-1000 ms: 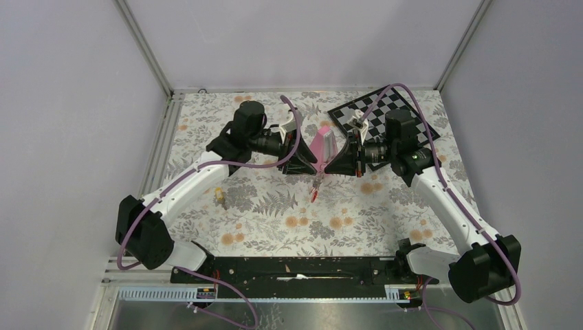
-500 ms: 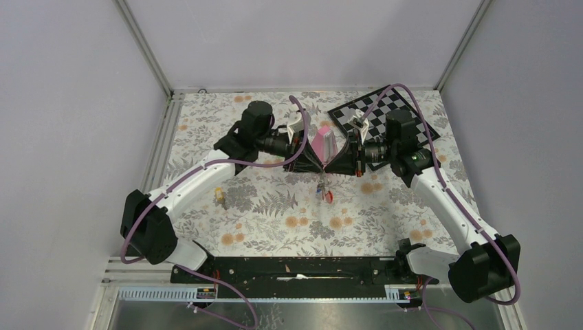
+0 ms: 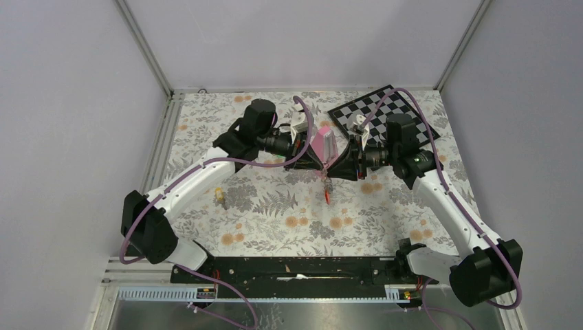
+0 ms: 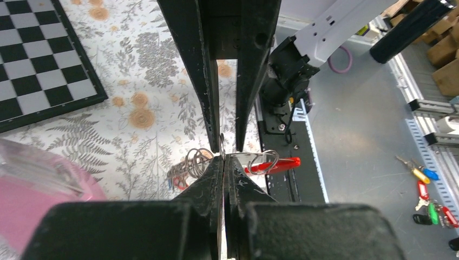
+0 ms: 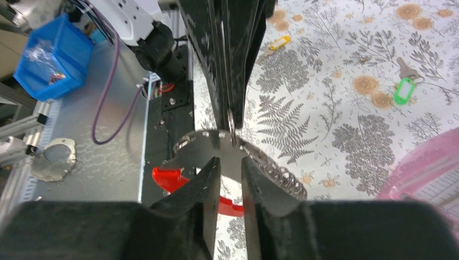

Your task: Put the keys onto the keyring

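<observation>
The keyring point(image 3: 326, 187) hangs above the middle of the table, just below where the two grippers meet. My left gripper point(image 4: 224, 158) is shut on the thin grey side of the keyring point(image 5: 203, 142). The red curved bar point(image 5: 165, 179) hangs under it, and several split rings point(image 5: 281, 176) are threaded on it. My right gripper point(image 5: 230, 162) faces it tip to tip, its jaws a little apart and gripping nothing. A yellow-tagged key point(image 3: 220, 197) lies on the table to the left. A green-tagged key point(image 5: 403, 89) shows in the right wrist view.
A pink pyramid point(image 3: 322, 143) stands just behind the grippers. A chessboard point(image 3: 385, 113) lies at the back right. A bunch of coloured tagged keys point(image 4: 425, 189) lies on the metal surface beyond the table's near edge. The black base rail point(image 3: 295, 268) runs along the front.
My left gripper moved right and shut on the keyring. My right gripper, shut on it before, has opened a little. The keyring swung slightly to the right.
</observation>
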Motion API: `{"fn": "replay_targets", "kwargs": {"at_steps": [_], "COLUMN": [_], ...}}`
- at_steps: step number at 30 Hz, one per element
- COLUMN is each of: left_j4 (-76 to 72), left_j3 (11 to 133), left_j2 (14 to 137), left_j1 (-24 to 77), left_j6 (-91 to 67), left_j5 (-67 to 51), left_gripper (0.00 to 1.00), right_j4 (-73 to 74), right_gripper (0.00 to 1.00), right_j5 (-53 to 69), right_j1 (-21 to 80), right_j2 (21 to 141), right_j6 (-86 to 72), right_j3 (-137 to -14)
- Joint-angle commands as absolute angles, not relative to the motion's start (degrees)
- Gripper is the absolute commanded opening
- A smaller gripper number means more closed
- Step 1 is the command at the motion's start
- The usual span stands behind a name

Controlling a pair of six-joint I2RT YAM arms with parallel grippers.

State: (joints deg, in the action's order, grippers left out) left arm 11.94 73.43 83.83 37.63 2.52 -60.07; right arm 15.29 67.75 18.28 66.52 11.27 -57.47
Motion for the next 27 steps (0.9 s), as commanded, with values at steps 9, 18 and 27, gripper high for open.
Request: {"fn": "replay_targets", "kwargs": {"at_steps": [9,18,27], "left_j4": [39.3,46.8,46.8], "left_j3": [88.7,95.2,95.8], "left_j2": [84.0,86.4,88.2], "left_j1": [42.4,45.3,47.2], "left_j6": [25.2,28.8,27.4], "left_j5": [-45.2,-40.1,-39.6], "left_gripper": [0.00,0.00,0.00], "right_j4": [27.9,22.4,18.8], "right_gripper": [0.50,0.54,0.51], "right_j5": [62.7,66.4,68.1], "right_j1": [18.0,18.1,19.2], "right_j2": [63.8,66.1,67.4], "right_j6": [24.7,19.8,16.7], "right_j3": [-63.6,-65.7,-64.4]}}
